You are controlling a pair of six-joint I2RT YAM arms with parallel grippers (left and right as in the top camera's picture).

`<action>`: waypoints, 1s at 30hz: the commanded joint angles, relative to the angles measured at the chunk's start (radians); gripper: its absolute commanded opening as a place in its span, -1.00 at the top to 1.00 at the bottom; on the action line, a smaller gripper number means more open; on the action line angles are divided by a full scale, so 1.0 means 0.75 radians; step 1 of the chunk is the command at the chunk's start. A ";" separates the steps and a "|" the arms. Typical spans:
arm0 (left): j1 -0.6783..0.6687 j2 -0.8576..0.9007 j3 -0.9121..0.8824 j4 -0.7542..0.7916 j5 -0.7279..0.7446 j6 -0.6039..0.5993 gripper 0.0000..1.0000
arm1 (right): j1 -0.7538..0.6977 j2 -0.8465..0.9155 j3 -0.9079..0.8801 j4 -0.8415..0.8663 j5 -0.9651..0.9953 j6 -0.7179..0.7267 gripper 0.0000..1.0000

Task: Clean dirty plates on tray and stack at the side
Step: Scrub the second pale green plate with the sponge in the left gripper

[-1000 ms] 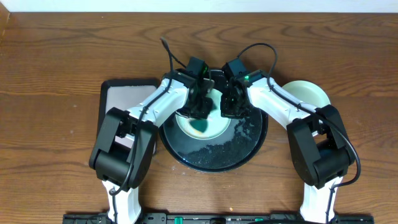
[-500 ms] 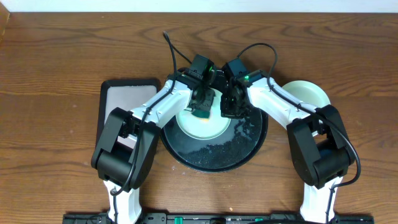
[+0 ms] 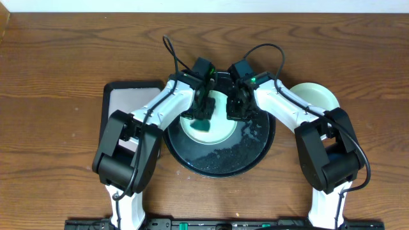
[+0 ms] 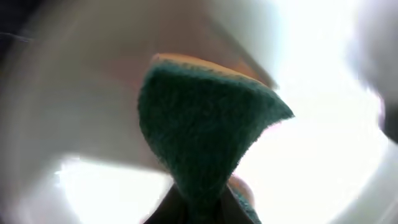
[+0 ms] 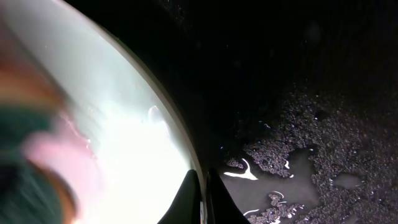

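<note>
Wooden bench (image 3: 57,76) carries the black tray (image 3: 265,144), one pale plate (image 3: 217,134) inside. The left gripper (image 3: 204,118) is clamped on a green sponge (image 3: 203,126) over it; the right gripper (image 3: 235,114), pressed together, sits at its rim.

Pale plate (image 3: 220,132) lies in black tray (image 3: 217,160); mint plate (image 3: 319,96) beside.

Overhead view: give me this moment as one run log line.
left gripper: shut on sponge over plate | right gripper: shut at plate rim | tray: dark debris, wet | second plate: beside tray
</note>
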State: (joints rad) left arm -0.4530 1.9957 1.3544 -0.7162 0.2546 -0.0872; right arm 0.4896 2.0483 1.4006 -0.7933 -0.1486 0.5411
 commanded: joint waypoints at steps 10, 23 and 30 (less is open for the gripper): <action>-0.016 0.017 -0.019 0.179 -0.048 0.013 0.85 | 0.030 0.014 0.004 -0.015 0.052 -0.010 0.98; -0.019 0.015 -0.016 -0.043 -0.280 -0.305 0.85 | 0.030 0.014 0.004 -0.014 0.053 -0.019 0.98; -0.019 0.015 -0.016 -0.154 0.226 -0.104 0.85 | 0.030 0.014 0.004 -0.010 0.052 -0.019 0.98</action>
State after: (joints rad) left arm -0.4545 1.9953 1.3602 -0.8078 0.1844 -0.2550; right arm 0.5018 2.0483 1.4036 -0.7952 -0.1299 0.5335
